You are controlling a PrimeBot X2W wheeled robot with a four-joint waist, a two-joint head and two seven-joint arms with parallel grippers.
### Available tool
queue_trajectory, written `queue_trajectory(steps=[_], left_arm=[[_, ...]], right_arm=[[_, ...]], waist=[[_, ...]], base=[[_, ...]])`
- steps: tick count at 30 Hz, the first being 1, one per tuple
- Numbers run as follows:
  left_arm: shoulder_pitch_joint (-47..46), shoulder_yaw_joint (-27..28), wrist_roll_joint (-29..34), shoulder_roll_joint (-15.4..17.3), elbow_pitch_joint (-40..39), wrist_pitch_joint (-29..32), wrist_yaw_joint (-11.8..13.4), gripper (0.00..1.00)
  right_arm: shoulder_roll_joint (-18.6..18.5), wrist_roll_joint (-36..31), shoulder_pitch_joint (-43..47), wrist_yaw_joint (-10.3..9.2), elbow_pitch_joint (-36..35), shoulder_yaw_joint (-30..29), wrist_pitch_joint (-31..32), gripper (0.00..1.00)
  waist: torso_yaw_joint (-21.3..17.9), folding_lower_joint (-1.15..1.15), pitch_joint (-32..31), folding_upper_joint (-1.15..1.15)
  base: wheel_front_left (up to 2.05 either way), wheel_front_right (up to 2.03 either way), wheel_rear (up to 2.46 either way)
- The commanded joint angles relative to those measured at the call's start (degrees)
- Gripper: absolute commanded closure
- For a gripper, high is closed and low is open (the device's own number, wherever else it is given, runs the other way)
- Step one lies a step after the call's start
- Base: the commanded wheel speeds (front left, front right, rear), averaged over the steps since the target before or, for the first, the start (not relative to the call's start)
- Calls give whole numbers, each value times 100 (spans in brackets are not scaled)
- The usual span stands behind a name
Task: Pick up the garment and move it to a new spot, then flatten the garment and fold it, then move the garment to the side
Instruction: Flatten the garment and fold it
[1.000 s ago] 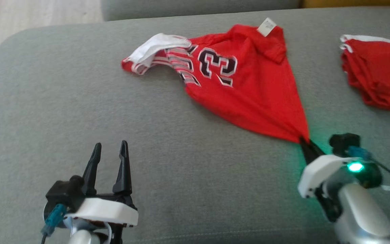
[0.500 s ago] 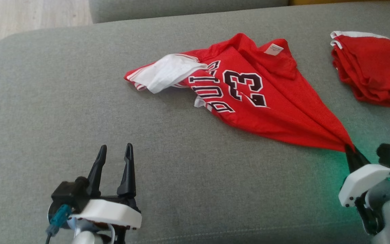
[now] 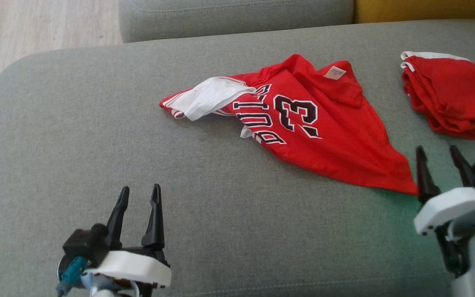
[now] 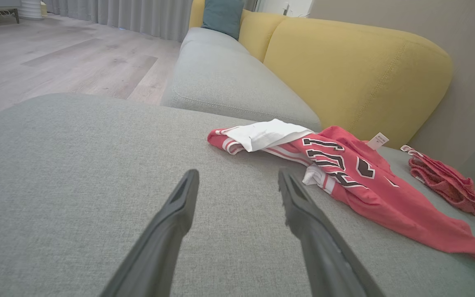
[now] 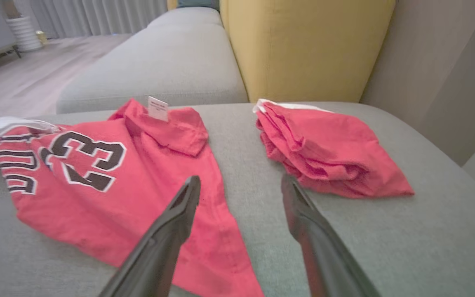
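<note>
I see the jersey crumpled beside the red pile, probably relocated; left gripper, right gripper gape empty; flattening, folding remain

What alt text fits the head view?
A crumpled red jersey numbered 23 lies on a grey sofa cushion, with a second red garment bunched at its right. Both tools stand open and empty: left tool lower left, right tool by the jersey's near corner.

Home living room — grey sofa, yellow backrest, curtains, wood floor.
</note>
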Motion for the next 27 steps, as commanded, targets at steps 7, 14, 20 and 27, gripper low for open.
queue_trajectory(steps=[7, 14, 20, 27], left_arm=[[-174, 194, 43, -12, -251, -70, 20, 0], [-480, 74, 138, 23, 65, -70, -81, 0], [-1372, -155, 418, 159, 782, 6, -262, 0], [-2577, -243, 673, 291, 1814, 17, -354, 0]], right_arm=[[161, 157, -141, 37, -545, 906, -123, 0], [311, 246, -401, 37, -243, 1336, -327, 0], [421, 244, -721, 37, -87, 1425, -630, 0], [480, 405, -1206, 37, -76, 1499, -1080, 0]], waist=[[73, 0, 59, 0], [200, 0, 208, 0], [53, 0, 481, 0], [-341, 0, 996, 0]], base=[[0, 0, 0], [0, 0, 0], [0, 0, 0], [0, 0, 0]])
